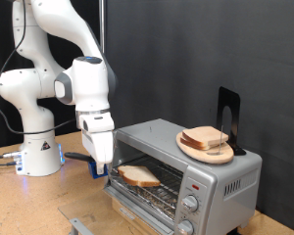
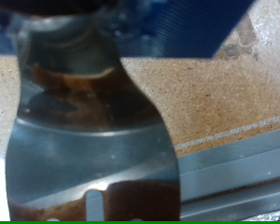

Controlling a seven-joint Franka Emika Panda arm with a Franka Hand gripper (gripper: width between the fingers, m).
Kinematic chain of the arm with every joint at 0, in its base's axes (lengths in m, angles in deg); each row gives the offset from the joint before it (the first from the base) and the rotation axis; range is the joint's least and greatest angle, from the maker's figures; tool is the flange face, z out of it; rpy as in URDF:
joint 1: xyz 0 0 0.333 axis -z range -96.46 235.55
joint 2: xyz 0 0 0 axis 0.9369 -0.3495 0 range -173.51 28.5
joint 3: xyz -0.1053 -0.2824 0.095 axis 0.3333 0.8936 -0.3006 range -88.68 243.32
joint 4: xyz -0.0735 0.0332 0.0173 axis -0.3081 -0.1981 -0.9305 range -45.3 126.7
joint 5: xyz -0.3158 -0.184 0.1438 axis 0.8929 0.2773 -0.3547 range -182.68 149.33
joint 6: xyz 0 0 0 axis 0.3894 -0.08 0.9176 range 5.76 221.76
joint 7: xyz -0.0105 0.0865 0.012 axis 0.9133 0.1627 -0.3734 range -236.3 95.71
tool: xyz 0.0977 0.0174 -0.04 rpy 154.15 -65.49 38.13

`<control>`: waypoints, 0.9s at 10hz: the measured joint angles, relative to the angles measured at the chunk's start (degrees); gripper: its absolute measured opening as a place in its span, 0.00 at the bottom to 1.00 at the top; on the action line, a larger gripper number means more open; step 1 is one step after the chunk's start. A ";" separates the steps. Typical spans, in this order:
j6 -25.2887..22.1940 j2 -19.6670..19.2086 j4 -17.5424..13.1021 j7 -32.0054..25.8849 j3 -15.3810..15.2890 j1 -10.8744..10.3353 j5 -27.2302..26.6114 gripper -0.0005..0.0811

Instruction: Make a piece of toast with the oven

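The silver oven (image 1: 223, 179) stands on the table at the exterior view's right, its front open. A slice of toast (image 1: 137, 175) lies flat on the wire rack inside. My gripper (image 1: 100, 163) hangs just off the oven's left front corner, fingers pointing down, close to the toast and with something between its fingers. In the wrist view a shiny curved metal surface (image 2: 89, 140) with brown reflections fills the middle. The fingertips do not show clearly there.
A wooden plate (image 1: 189, 149) with more bread slices (image 1: 207, 138) sits on the oven's top, with a black stand (image 1: 228, 113) behind it. Round knobs (image 1: 191, 204) run down the oven's right side. A blue object (image 1: 92, 168) (image 2: 201, 28) stands behind the gripper. The table (image 1: 29, 211) is particle board.
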 joint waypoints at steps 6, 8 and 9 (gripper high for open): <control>0.08 -1.20 -1.39 5.39 -3.36 -1.55 -2.08 0.50; -0.10 -1.20 -1.62 5.30 -3.56 -1.54 -2.48 0.50; -0.17 -1.20 -1.71 4.88 -3.62 -1.55 -2.80 0.50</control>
